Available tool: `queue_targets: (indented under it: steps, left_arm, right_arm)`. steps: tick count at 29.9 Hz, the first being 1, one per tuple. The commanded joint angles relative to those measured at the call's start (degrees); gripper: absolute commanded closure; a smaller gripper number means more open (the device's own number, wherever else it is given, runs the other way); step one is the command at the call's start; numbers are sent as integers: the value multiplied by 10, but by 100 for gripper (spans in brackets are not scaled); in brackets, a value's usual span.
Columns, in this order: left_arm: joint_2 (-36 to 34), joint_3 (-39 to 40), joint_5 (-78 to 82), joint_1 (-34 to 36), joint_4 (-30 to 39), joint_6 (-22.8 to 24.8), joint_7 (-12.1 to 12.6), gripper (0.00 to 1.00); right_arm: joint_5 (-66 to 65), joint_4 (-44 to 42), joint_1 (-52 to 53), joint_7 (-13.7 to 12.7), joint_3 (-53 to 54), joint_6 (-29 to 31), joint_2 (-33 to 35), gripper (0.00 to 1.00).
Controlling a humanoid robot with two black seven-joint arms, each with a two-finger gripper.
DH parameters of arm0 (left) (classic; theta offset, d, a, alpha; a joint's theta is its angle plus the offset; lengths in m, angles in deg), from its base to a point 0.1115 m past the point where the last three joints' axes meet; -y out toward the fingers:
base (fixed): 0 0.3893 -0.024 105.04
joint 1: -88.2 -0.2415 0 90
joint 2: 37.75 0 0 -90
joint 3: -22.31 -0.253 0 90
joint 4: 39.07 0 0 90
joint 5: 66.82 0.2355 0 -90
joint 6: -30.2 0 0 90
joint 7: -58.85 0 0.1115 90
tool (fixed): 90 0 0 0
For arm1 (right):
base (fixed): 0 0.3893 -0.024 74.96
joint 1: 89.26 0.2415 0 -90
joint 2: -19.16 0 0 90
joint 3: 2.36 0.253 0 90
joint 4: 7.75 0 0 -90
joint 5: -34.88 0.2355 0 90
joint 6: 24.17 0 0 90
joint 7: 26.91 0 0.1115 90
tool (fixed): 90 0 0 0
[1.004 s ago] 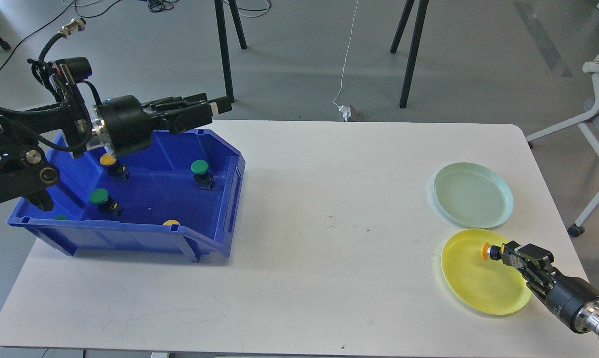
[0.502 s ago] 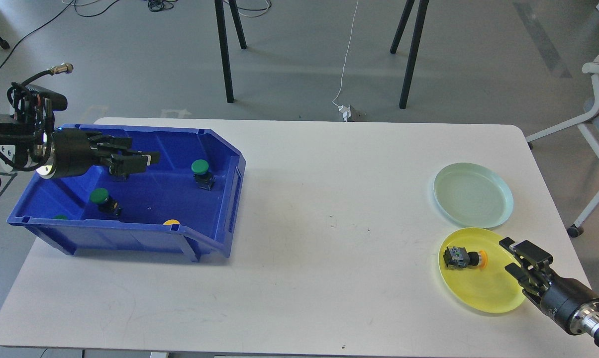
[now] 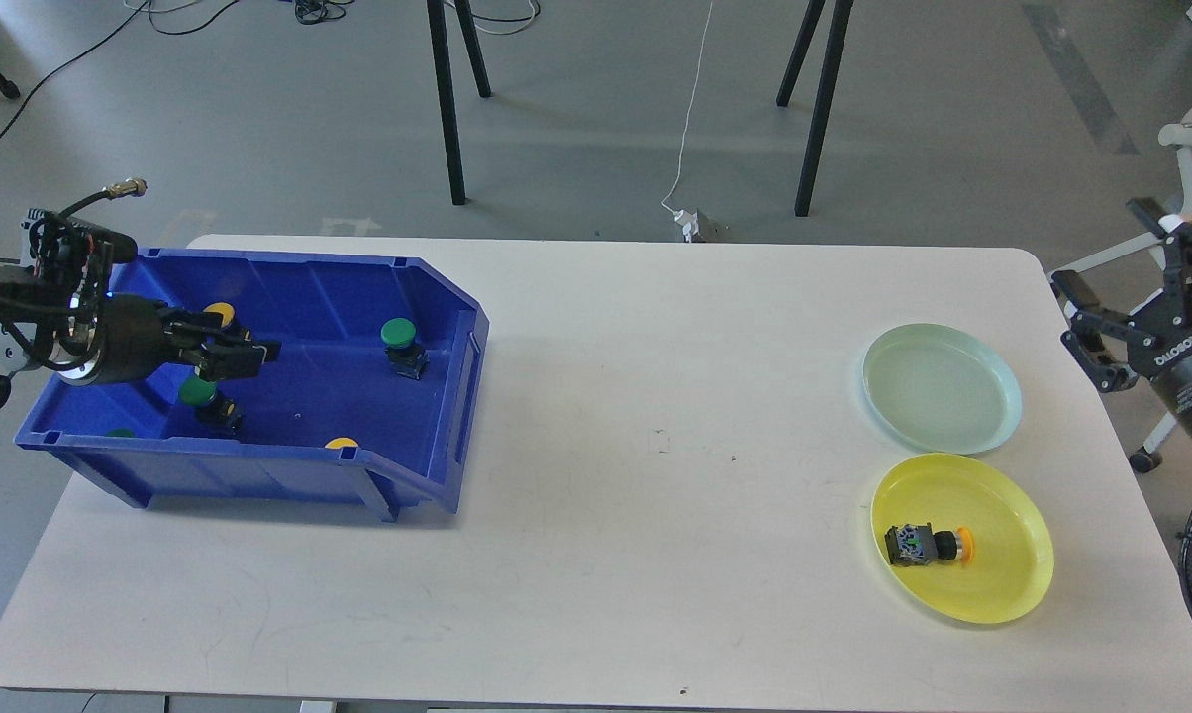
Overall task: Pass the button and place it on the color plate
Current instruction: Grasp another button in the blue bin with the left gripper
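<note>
A yellow-capped button (image 3: 928, 545) lies on its side on the yellow plate (image 3: 1017, 584) at the table's front right. My right gripper (image 3: 1116, 292) is open and empty, raised beyond the table's right edge, next to the pale green plate (image 3: 943, 388). My left gripper (image 3: 249, 358) reaches low into the blue bin (image 3: 428, 297) with its fingers apart. It is just above a green button (image 3: 198, 393) and in front of a yellow button (image 3: 220, 313). Another green button (image 3: 399, 344) stands to its right.
A yellow cap (image 3: 342, 443) and a green cap (image 3: 119, 433) peek over the bin's front wall. A white chair (image 3: 1190, 248) stands right of the table. Black stand legs (image 3: 446, 99) rise behind it.
My right gripper has let the yellow button go onto the yellow plate and has pulled up and back to the right. My left gripper has swung down into the bin.
</note>
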Motion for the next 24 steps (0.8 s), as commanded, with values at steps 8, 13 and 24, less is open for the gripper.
queue_targets:
  steps: [8,13,24]
  left_arm:
    - [29,0,7,-20,-68,63,0,21]
    - [56,-2,10,-37,-119,68,0,21]
    - [86,-4,10,-60,-169,76,0,21]
  right_arm:
    - [59,-1,28,-5,9,37,-4,5]
    - [63,-1,17,-3,10,57,-5,5]
    - [64,-1,6,0,10,65,-5,5]
